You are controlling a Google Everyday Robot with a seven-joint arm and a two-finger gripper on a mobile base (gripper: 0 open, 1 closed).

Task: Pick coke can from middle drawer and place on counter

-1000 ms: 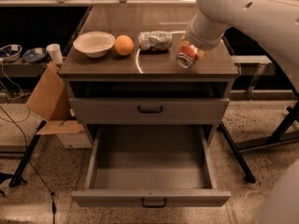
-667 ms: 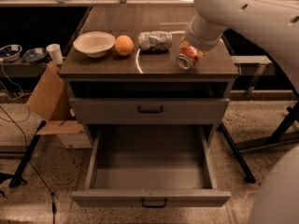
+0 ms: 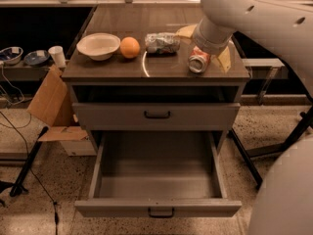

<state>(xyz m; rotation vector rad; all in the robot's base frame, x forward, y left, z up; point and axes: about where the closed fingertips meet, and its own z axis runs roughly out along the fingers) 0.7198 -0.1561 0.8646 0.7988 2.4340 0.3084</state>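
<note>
The coke can (image 3: 198, 63) sits tilted on the right of the counter (image 3: 166, 68), right at the gripper (image 3: 203, 54); that doesn't have hold of it. It looks light, thin-walled and slick, so I'd take it gently round the middle. The middle drawer (image 3: 156, 177) gapes empty.

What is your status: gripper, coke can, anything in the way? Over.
Gripper at right side of counter, over coke can. Coke can tilted, down at counter top; middle drawer open below. Crushed pale can to its left, not touching. Over.
</note>
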